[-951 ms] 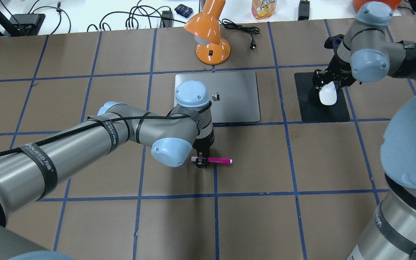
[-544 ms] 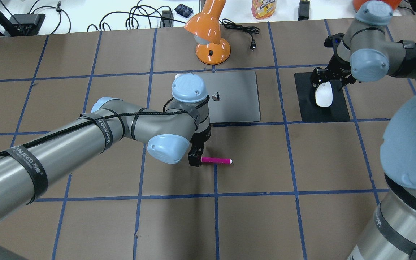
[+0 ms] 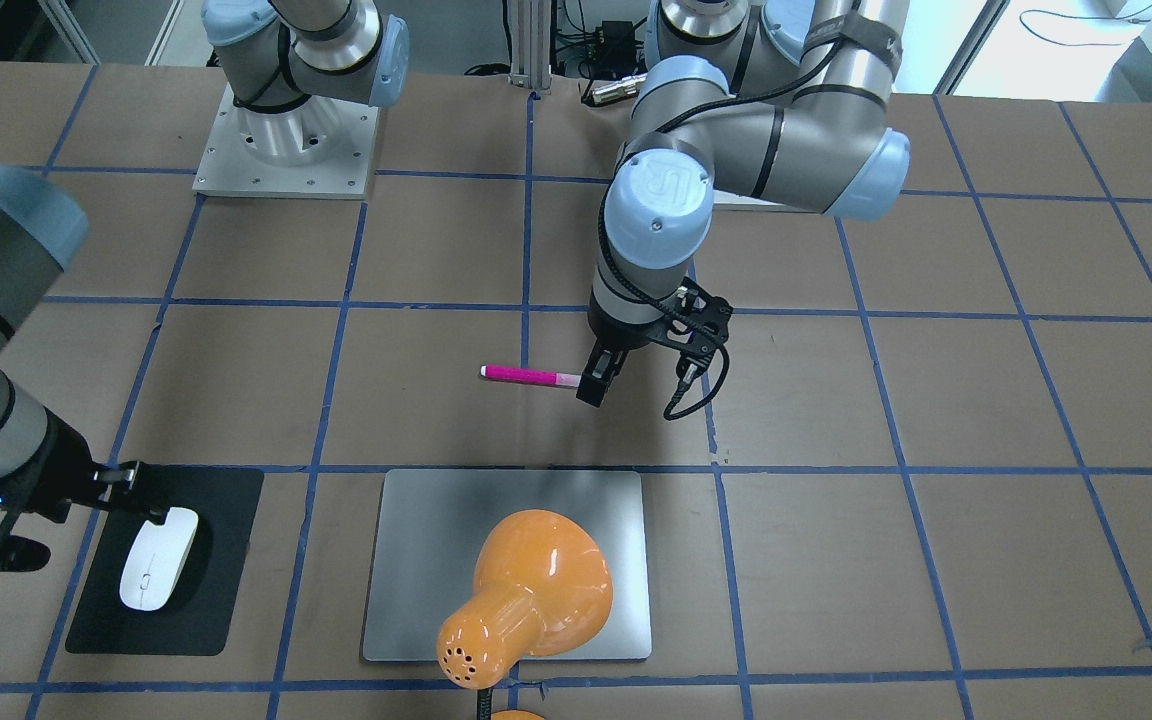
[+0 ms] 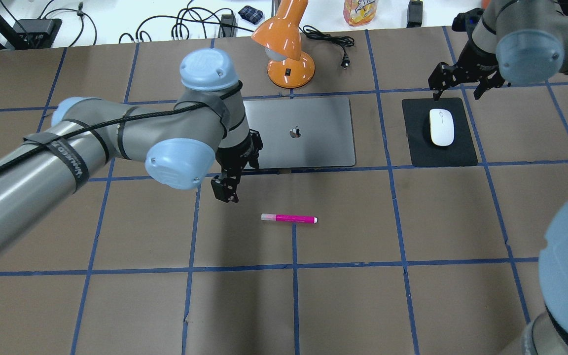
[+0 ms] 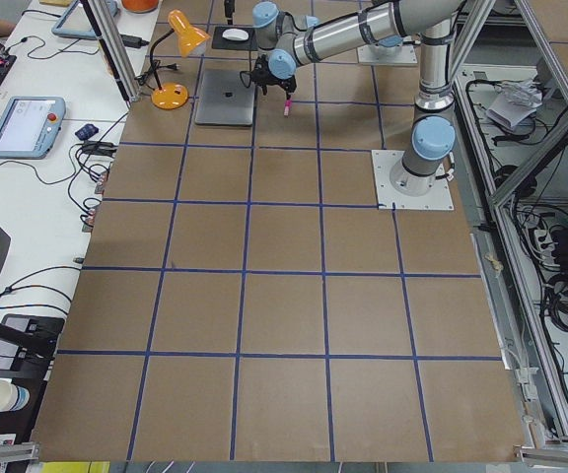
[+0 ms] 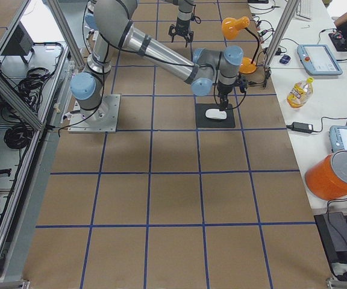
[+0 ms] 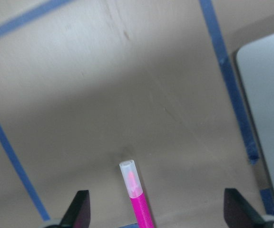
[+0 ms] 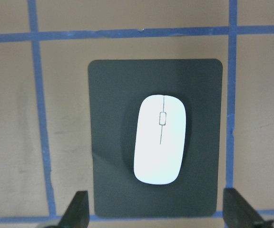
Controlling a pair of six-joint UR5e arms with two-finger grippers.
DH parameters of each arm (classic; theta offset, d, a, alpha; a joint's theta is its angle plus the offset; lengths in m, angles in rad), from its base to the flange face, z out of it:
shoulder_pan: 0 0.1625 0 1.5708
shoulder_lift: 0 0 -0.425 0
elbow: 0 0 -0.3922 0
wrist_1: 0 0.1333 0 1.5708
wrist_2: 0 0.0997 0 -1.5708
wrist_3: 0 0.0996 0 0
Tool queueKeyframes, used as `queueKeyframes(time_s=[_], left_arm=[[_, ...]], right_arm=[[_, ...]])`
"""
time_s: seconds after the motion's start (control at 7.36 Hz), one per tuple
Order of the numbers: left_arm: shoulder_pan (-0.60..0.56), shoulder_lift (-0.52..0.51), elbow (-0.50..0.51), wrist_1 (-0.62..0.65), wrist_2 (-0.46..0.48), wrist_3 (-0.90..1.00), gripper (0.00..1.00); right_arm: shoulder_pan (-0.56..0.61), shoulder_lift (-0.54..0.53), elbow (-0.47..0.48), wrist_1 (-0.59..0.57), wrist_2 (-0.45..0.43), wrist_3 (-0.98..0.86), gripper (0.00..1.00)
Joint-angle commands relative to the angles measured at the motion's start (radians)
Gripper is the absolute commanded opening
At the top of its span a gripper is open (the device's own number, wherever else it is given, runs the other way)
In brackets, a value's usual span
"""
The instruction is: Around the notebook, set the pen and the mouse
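The magenta pen [image 4: 289, 218] lies flat on the brown table, free, a little nearer me than the silver notebook [image 4: 308, 133] and parallel to its near edge. My left gripper [image 4: 226, 190] hangs open up and to the left of the pen. In the left wrist view the pen's pale cap [image 7: 130, 178] shows between the wide-apart fingers [image 7: 81, 209]. The white mouse [image 4: 441, 127] rests on a black mat [image 4: 422, 148] right of the notebook. My right gripper [image 4: 459, 88] is open above the mat's far edge, and the mouse [image 8: 160, 140] lies untouched below it.
An orange desk lamp [image 4: 289, 54] stands just beyond the notebook, with its cord and plug [image 4: 344, 63] trailing right. In the front-facing view the lamp [image 3: 526, 590] covers part of the notebook [image 3: 416, 560]. Cables and a bottle [image 4: 359, 11] lie past the table's far edge.
My left gripper let go of the pen's cap end and drew back up and left. My right gripper set the mouse flat on the mat, opened and rose toward the far side.
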Motion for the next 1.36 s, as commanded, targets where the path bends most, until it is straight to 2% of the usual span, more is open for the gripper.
queueKeyframes(time_s=[0.0, 0.14, 0.27, 0.41, 0.54, 1.09, 1.22], left_arm=[[0.099, 0.122, 0.021, -0.094, 0.054, 0.319, 1.00], [0.133, 0.174, 0.022, -0.121, 0.056, 0.460, 1.00], [0.167, 0.212, 0.027, -0.160, 0.056, 0.617, 1.00], [0.190, 0.240, 0.030, -0.197, 0.055, 0.784, 1.00], [0.199, 0.260, 0.035, -0.214, 0.056, 0.825, 1.00], [0.241, 0.274, 0.124, -0.319, 0.052, 1.243, 1.00], [0.253, 0.274, 0.128, -0.319, 0.055, 1.326, 1.00]], right_arm=[[0.023, -0.149, -0.085, 0.239, -0.005, 0.031, 1.00], [0.053, -0.168, -0.126, 0.355, -0.007, 0.065, 1.00], [0.093, -0.223, -0.136, 0.403, -0.019, 0.079, 1.00], [0.100, -0.254, -0.122, 0.407, -0.015, 0.085, 1.00], [0.100, -0.255, -0.104, 0.407, -0.021, 0.068, 1.00], [0.100, -0.288, -0.078, 0.402, -0.010, 0.093, 1.00], [0.110, -0.289, -0.081, 0.402, -0.006, 0.205, 1.00]])
